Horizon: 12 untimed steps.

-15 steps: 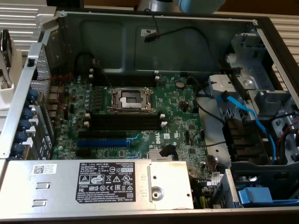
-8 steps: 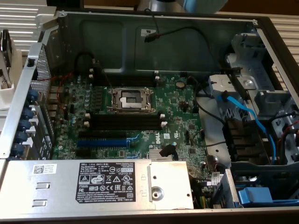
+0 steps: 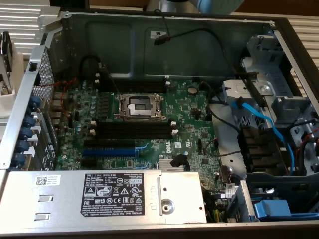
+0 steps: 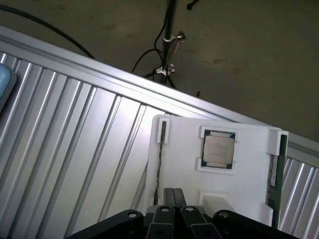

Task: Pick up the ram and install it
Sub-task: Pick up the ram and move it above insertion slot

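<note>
Gripper (image 4: 173, 191): both black fingers pressed together, nothing between them, touching nothing

Below and just ahead of the fingertips: flat white plastic tray (image 4: 184, 149) lying on the ribbed aluminium worktop (image 4: 65, 149); the tray's near edge passes under my gripper

Ram (image 4: 277, 172), a long thin green circuit-board stick with a small white label: stands on edge in a clip along one side edge of the tray, ahead of the gripper and well off to one side, clear of my fingers. Not picked up

Square silver processor chip (image 4: 218, 149): sits in a raised frame on the tray, ahead of the gripper, between my fingertips' line and the ram

Thin dark strip (image 4: 159, 172): seen edge-on in the clip on the tray's opposite side, just beside the gripper's line, nearer than the ram. I cannot tell what it is

Beyond the tray and worktop: dull brown floor (image 4: 249, 59)

Exterior view: open grey computer case (image 3: 199, 40) with green motherboard (image 3: 189, 114); long black plastic slots (image 3: 132, 130) carry no stick, blue slot (image 3: 108, 152) just beside them
</note>
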Each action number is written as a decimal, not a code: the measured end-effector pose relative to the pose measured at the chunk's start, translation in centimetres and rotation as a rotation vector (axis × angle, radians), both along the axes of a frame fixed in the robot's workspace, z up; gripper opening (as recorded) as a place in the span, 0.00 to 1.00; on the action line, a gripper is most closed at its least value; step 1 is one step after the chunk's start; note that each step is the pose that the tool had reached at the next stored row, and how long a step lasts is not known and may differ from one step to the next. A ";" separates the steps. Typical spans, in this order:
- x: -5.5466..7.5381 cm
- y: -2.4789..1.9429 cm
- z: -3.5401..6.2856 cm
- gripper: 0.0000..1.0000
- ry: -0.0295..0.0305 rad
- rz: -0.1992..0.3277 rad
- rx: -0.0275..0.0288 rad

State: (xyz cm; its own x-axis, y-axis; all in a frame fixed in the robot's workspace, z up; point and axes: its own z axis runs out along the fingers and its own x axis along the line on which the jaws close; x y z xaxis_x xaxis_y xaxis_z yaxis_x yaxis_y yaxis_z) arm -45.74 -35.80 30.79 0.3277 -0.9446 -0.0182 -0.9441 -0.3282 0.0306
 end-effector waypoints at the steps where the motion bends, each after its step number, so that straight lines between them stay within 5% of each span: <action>1: 0.0 0.00 -0.17 0.10 0.0000 0.001 0.0000; 4: -0.1 0.28 -0.72 0.10 -0.0001 0.002 0.0000; 7: -0.5 1.17 -1.48 0.10 -0.0008 0.002 0.0003; 12: -1.4 1.21 -2.38 0.10 -0.0010 0.002 0.0002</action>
